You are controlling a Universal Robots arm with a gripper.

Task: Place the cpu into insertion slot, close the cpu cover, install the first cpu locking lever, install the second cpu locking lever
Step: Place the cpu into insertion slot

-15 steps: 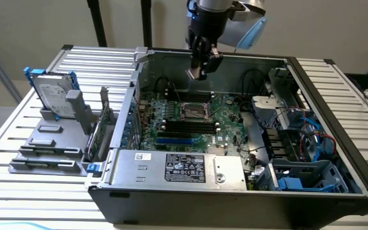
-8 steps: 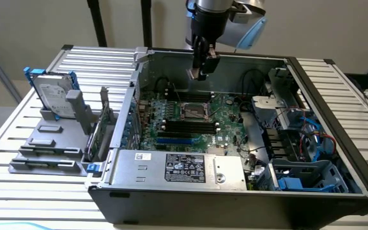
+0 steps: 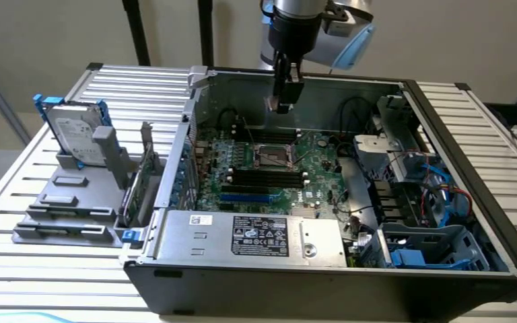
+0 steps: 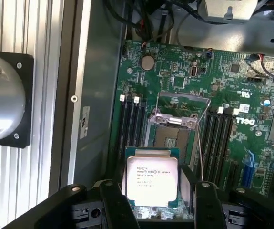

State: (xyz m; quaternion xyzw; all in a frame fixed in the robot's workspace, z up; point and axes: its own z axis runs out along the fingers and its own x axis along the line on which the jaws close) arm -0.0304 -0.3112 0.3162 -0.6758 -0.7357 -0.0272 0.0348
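The cpu [image 4: 152,179], a flat square chip with a silver-grey printed top, sits between my gripper's [image 4: 153,202] black fingers [image 4: 112,202]. In the exterior view my gripper [image 3: 281,106] hangs high over the open computer case, with the cpu [image 3: 276,103] a small grey piece at its tip. It is above and a little behind the insertion slot [image 3: 272,157]. The insertion slot [image 4: 172,139] lies uncovered on the green board, dark in the middle. The cpu cover [image 4: 180,106] stands swung up at its right side. A thin wire locking lever [image 4: 199,145] stands loose beside the slot.
Long black memory slots [image 4: 129,124] flank the socket on both sides. The case wall [image 3: 189,145] rises at the exterior view's left, the power supply [image 3: 251,235] lies in front, and drive cages with cables [image 3: 402,182] are at the right. A hard drive [image 3: 75,134] stands on a grey rack outside.
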